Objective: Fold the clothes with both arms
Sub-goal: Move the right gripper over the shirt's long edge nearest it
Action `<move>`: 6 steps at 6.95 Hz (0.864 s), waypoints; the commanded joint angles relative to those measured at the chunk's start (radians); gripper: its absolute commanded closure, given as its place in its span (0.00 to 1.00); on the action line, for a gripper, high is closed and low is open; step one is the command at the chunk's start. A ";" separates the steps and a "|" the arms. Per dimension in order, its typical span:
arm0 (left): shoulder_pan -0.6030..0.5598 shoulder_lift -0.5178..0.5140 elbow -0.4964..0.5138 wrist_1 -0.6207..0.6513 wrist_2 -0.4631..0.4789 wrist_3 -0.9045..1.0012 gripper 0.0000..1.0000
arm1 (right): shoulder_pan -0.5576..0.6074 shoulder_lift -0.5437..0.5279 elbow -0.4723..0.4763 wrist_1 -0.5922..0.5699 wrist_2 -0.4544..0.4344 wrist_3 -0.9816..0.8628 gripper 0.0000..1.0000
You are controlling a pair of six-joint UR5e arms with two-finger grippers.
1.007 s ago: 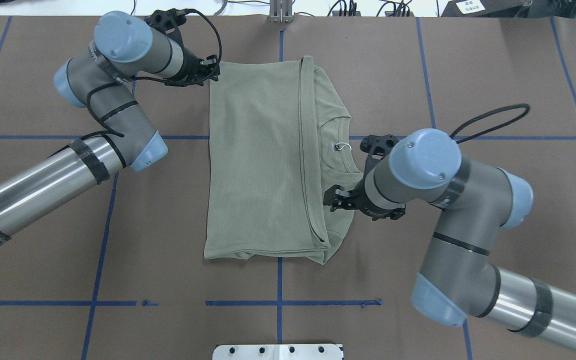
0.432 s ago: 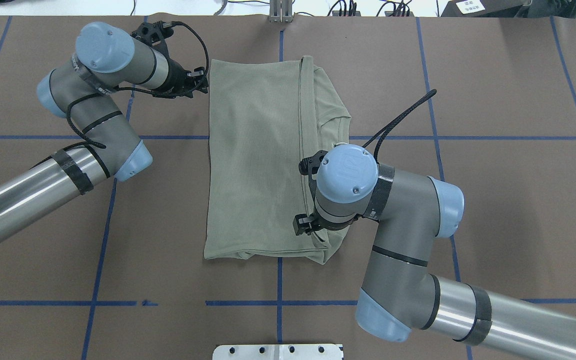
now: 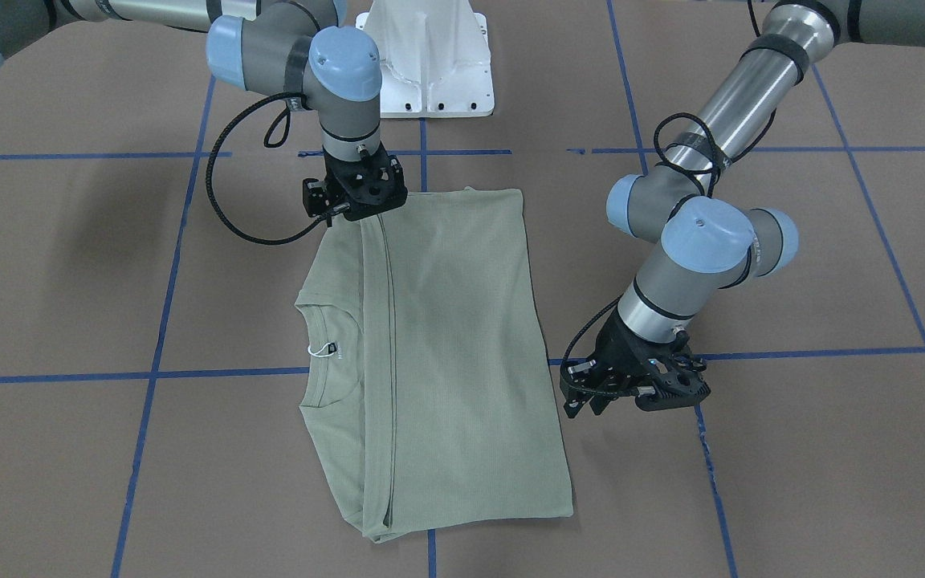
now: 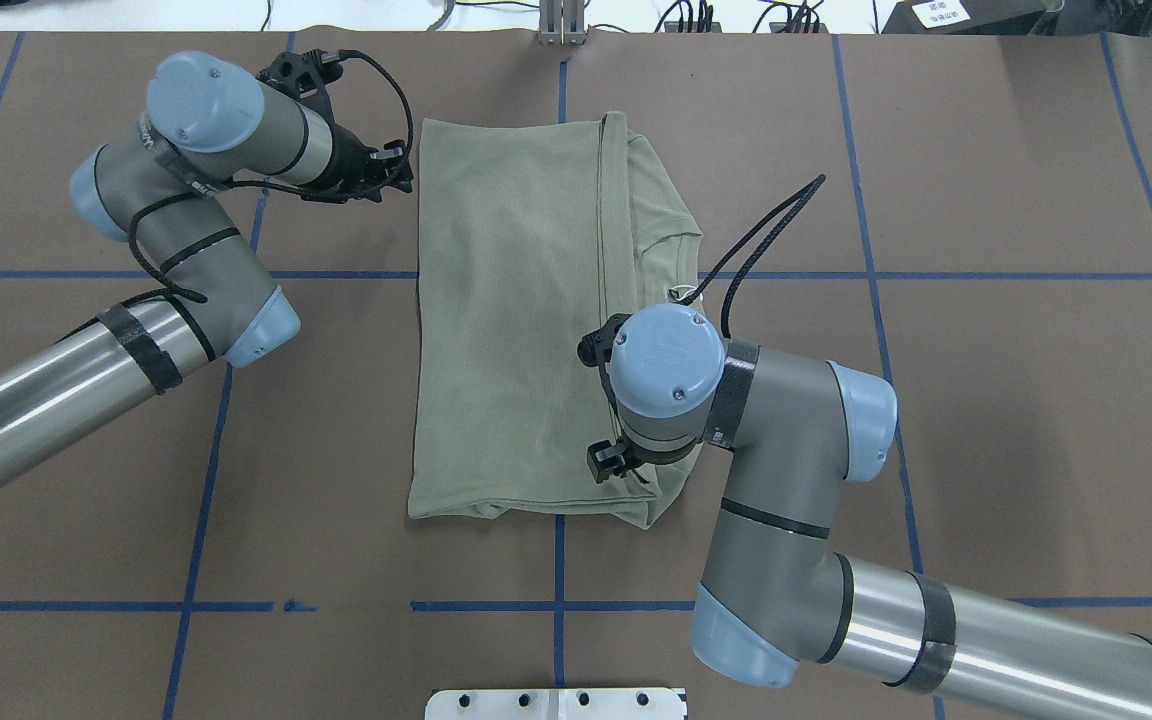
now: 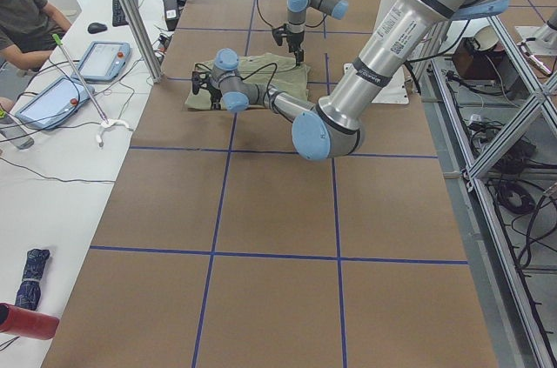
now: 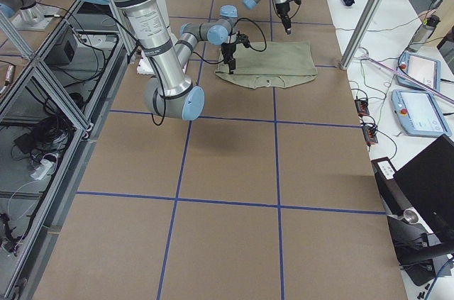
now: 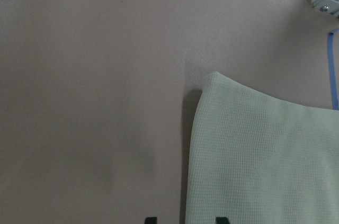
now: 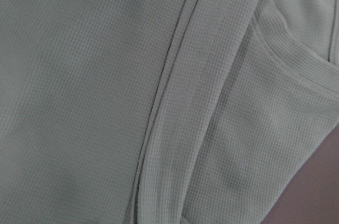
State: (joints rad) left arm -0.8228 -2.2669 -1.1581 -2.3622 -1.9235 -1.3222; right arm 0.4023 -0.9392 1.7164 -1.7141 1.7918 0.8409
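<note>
One sage waffle-knit shirt, folded rectangular; left tool released, right tool grip indiscernible.

**Brown Table, One Folded Shirt**

The brown paper-covered table is crossed by a grid of blue tape lines. A sage-green knit shirt lies folded flat near its middle. A white metal base plate sits at the robot's edge.

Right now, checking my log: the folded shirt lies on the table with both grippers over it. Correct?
No: only the right gripper is over the shirt. The overhead view shows the left gripper beside its far corner, over bare table.
</note>
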 commanded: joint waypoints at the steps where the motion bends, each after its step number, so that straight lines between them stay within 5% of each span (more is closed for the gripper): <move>1: 0.001 0.001 0.000 0.000 0.000 -0.003 0.51 | -0.023 0.008 -0.029 -0.001 -0.041 -0.026 0.00; 3: 0.001 0.001 0.000 0.001 0.000 -0.003 0.51 | -0.020 -0.009 -0.031 -0.012 -0.052 -0.045 0.00; 6: 0.002 0.000 -0.015 0.007 0.000 -0.008 0.50 | 0.041 -0.195 0.142 -0.064 -0.052 -0.167 0.00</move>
State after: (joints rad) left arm -0.8217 -2.2666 -1.1629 -2.3584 -1.9236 -1.3271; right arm 0.4263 -1.0424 1.7739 -1.7652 1.7400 0.7077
